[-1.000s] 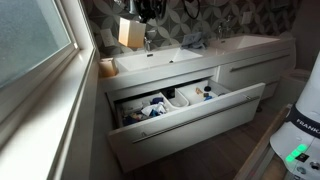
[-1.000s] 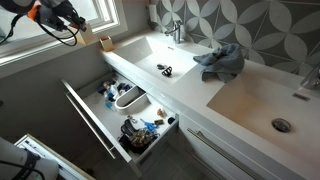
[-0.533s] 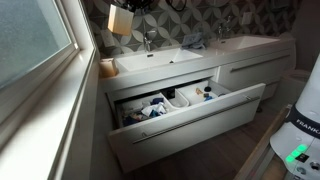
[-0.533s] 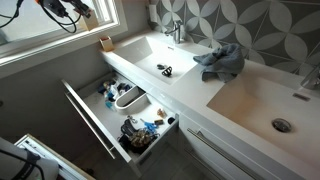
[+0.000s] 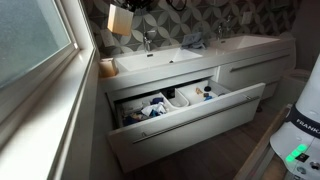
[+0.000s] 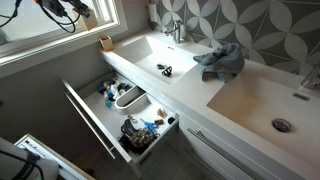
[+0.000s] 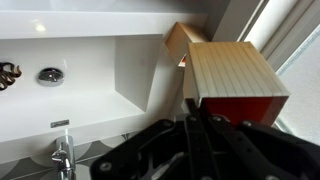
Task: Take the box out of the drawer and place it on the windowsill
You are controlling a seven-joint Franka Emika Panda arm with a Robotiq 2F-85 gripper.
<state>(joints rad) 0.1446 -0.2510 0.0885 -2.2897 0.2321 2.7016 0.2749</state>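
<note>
1. At the far left, the long pale windowsill (image 5: 55, 120) under the frosted window has nothing on it where it shows. The placing step is not yet done.
2. Just right of the sill and higher up, the pale ribbed rectangular box (image 5: 120, 20), red on one side, hangs in the air over the counter's left end. It is well clear of the drawer, so I judge the taking-out done. The black Robotiq gripper (image 7: 200, 114) holds it, jaws drawn narrow against the box's near end.
3. Below the box, a small tan wooden holder (image 5: 107, 68) stands on the counter corner just beside the sill. It looks like the one thing in the way, and the carry probably has to pass above it.
4. Next comes the white rectangular basin (image 5: 150, 60) with its chrome tap (image 5: 147, 40). A small black item (image 6: 165, 70) lies in the basin.
5. Lower down, the white pulled-out drawer (image 5: 190, 125) stands open, crowded with bottles and clutter. It lies off the likely path.
6. Between the two basins, a crumpled grey cloth (image 6: 222, 60) rests on the counter, well apart from the box.
</note>
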